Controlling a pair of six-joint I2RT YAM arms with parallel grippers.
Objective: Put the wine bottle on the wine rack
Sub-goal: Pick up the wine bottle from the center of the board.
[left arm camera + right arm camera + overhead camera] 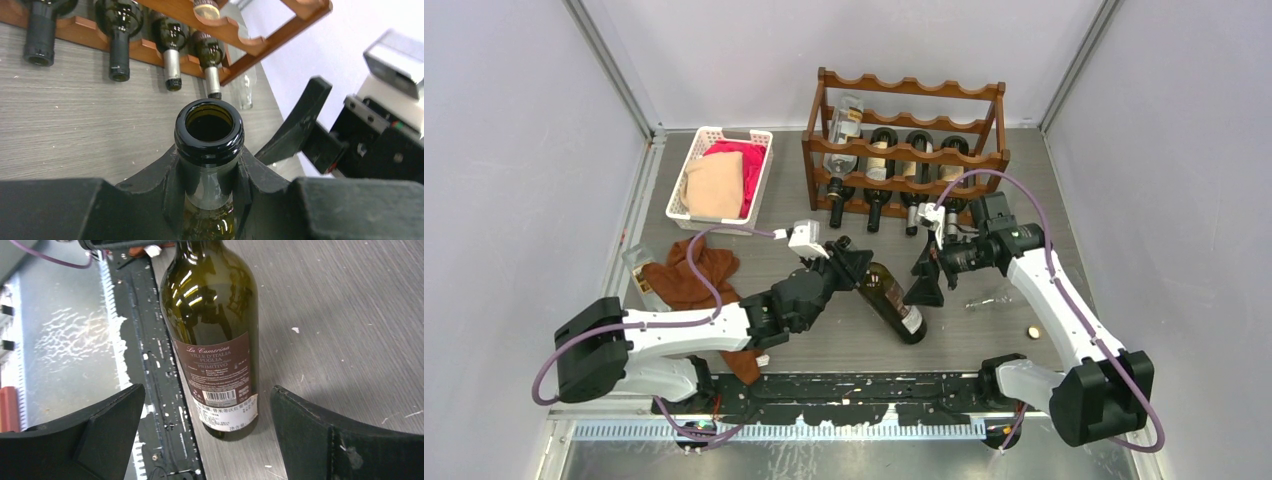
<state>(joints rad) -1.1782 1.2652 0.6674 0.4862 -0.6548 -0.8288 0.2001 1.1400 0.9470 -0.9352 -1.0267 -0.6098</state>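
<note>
A dark green wine bottle with a maroon label slants across the table's middle, its base clear of the surface. My left gripper is shut on its neck just under the open mouth; the black fingers press on both sides. My right gripper stands open just right of the bottle. In the right wrist view its fingers stand wide apart on either side of the labelled lower body without touching it. The dark wooden wine rack stands at the back, beyond the bottle's mouth.
Several dark bottles and a clear one lie in the rack, necks toward me. At back left stands a white basket with cloths. A brown cloth lies at left. A gold cap lies at right.
</note>
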